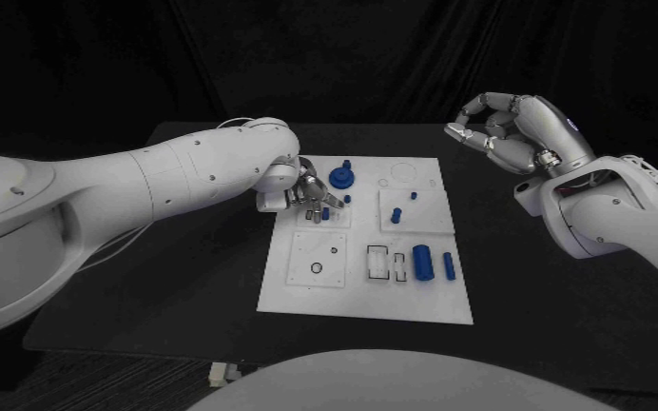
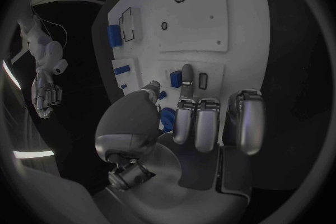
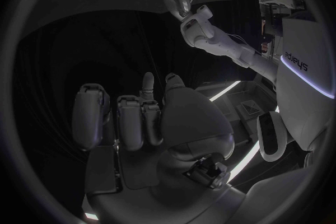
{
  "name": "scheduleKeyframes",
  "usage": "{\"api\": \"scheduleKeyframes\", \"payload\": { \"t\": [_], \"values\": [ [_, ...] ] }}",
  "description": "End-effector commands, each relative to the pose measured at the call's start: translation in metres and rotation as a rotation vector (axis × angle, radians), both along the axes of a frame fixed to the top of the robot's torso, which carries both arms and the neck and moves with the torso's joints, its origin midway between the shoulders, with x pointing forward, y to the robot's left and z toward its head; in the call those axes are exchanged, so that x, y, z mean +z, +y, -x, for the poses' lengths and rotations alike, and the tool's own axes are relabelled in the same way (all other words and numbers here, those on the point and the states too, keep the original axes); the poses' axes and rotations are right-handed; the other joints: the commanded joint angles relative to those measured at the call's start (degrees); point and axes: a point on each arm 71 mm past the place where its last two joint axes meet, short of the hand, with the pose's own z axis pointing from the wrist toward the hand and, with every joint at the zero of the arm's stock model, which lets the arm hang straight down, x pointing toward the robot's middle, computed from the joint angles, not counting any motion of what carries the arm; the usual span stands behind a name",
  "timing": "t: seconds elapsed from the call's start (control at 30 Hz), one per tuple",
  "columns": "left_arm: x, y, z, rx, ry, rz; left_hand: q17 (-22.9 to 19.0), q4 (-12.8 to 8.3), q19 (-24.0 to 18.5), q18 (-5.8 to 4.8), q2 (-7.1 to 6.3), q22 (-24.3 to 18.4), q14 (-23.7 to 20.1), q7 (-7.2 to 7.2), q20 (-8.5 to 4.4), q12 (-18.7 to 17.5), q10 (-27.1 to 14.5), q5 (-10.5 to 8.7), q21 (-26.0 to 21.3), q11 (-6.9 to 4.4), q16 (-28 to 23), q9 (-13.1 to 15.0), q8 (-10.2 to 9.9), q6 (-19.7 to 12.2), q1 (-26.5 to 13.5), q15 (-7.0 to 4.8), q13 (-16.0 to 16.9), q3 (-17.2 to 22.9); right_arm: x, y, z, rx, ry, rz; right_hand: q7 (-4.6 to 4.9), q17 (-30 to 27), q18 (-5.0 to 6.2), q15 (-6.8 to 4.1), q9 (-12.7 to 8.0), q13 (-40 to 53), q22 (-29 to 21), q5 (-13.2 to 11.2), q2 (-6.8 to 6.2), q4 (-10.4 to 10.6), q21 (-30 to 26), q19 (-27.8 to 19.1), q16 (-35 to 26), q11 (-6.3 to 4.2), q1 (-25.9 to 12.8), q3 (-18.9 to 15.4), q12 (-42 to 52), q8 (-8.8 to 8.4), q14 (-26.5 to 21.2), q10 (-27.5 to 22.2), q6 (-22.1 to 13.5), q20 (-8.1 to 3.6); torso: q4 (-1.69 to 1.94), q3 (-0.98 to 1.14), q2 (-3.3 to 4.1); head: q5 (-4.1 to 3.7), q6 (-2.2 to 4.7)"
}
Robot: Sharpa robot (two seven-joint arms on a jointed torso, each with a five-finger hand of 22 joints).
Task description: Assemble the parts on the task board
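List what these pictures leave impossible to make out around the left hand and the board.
- Head view: left hand covers the task board beneath it; whether its fingers touch a part cannot be told.
- Left wrist view: the thumb hides most of the blue part behind it.
- Right wrist view: the board's parts are too small to tell apart.

White rounded arm shells, silver hands, segmented metal fingers, thin wrist cables

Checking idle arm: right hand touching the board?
Apart. Head view shows the right hand raised beyond the task board's right edge, bare black table between them.
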Motion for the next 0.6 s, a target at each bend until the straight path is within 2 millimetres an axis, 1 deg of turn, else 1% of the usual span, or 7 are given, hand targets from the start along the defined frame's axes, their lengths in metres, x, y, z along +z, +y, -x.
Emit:
{"api": "scheduleKeyframes", "payload": {
  "t": [0.03,0.1,0.13,0.23,0.37,0.5,0.6],
  "values": [
    [-0.003,0.000,0.002,0.014,-0.013,0.015,15.1,0.8,-0.2,0.30,-0.16,11.2,5.9,0.00,0.12,0.2,6.1,-0.22,-0.4,0.32,0.1,0.8,0.7,-0.7,-0.7,0.11,15.1,-1.4,-0.001,-0.002,0.000,-0.012,0.007,0.003,-0.01,8.1,0.19,-0.52,-0.1,14.9,10.7,0.1,-0.02,0.1,-0.2,0.4,-0.2,-0.36,0.4,-0.3,-0.2,0.25,4.6,6.0,0.5,-0.39,0.00,-0.01,-0.01,0.09,-0.01],
    [-0.002,0.001,0.003,0.015,-0.032,0.022,15.1,1.2,-0.1,0.25,-0.17,11.3,5.9,-0.04,0.09,0.2,6.1,-0.22,-0.2,0.29,0.1,1.3,1.0,-0.8,-0.6,0.07,15.1,-1.9,-0.001,-0.002,0.000,-0.013,0.006,0.003,0.01,8.1,0.20,-0.52,-0.1,14.9,10.7,0.1,-0.04,0.1,-0.3,0.3,-0.2,-0.35,0.3,-0.4,-0.2,0.23,4.6,6.0,0.5,-0.39,0.00,-0.01,-0.04,0.22,-0.01],
    [0.000,0.002,0.003,0.013,-0.046,0.022,15.1,1.6,0.1,0.19,-0.12,11.4,5.9,-0.12,0.01,0.2,6.1,-0.21,0.0,0.23,0.1,2.0,1.5,-1.0,-0.3,-0.01,15.1,-2.6,-0.001,-0.002,0.000,-0.013,0.005,0.003,0.01,8.1,0.20,-0.52,-0.1,14.9,10.7,0.1,-0.04,0.1,-0.3,0.3,-0.2,-0.35,0.3,-0.4,-0.2,0.23,4.6,6.0,0.5,-0.39,-0.01,0.00,-0.04,0.24,-0.01],
    [0.008,0.007,0.002,0.005,-0.097,0.020,15.1,2.1,0.3,0.15,0.03,11.5,5.9,-0.22,-0.07,0.2,6.1,-0.21,0.1,0.11,0.1,2.8,2.2,-1.2,0.1,-0.12,15.1,-3.4,-0.001,-0.003,0.000,-0.015,0.003,0.003,0.03,8.1,0.19,-0.51,-0.2,14.9,10.7,0.1,-0.03,0.2,-0.2,0.4,-0.2,-0.34,0.1,-0.5,-0.2,0.21,4.6,6.0,0.5,-0.40,0.00,-0.02,-0.04,0.25,-0.01],
    [0.032,0.015,-0.003,-0.012,-0.149,0.016,15.1,2.2,0.5,0.11,0.43,11.6,5.9,-0.49,-0.26,0.2,6.1,-0.15,0.2,-0.13,0.1,4.2,3.4,-1.2,1.5,-0.31,15.1,-4.2,-0.001,-0.004,0.001,-0.016,-0.001,0.002,0.05,8.1,0.18,-0.50,-0.3,14.9,10.7,0.0,0.00,0.2,-0.3,0.4,-0.2,-0.33,-0.3,-0.9,-0.2,0.17,4.6,6.0,0.6,-0.39,0.00,-0.04,-0.03,0.22,-0.01],
    [0.057,0.026,-0.009,-0.028,-0.178,0.010,15.1,2.2,0.5,0.12,0.63,11.6,5.9,-0.53,-0.28,0.2,6.1,-0.14,0.2,-0.16,0.1,4.6,3.7,-1.3,2.0,-0.34,15.1,-4.4,0.000,-0.004,0.001,-0.020,-0.001,0.002,0.06,8.1,0.17,-0.49,-0.5,14.9,10.7,0.0,0.08,0.2,-0.2,0.4,-0.2,-0.32,-0.7,-1.1,-0.2,0.15,4.6,6.0,0.7,-0.39,-0.02,-0.03,-0.06,-0.38,-0.01],
    [0.069,0.030,-0.013,-0.044,-0.211,0.034,15.1,2.2,0.7,0.06,0.81,11.7,5.9,-0.65,-0.32,0.2,6.1,-0.13,0.4,-0.23,0.1,5.1,4.3,-1.1,2.5,-0.38,15.1,-4.6,-0.001,-0.005,0.000,-0.021,0.002,0.002,0.06,8.1,0.16,-0.49,-0.5,14.9,10.7,0.0,0.10,0.2,-0.2,0.4,-0.2,-0.32,-0.8,-1.2,-0.2,0.15,4.6,6.0,0.7,-0.39,-0.06,-0.03,-0.05,-0.42,-0.01]
  ]
}}
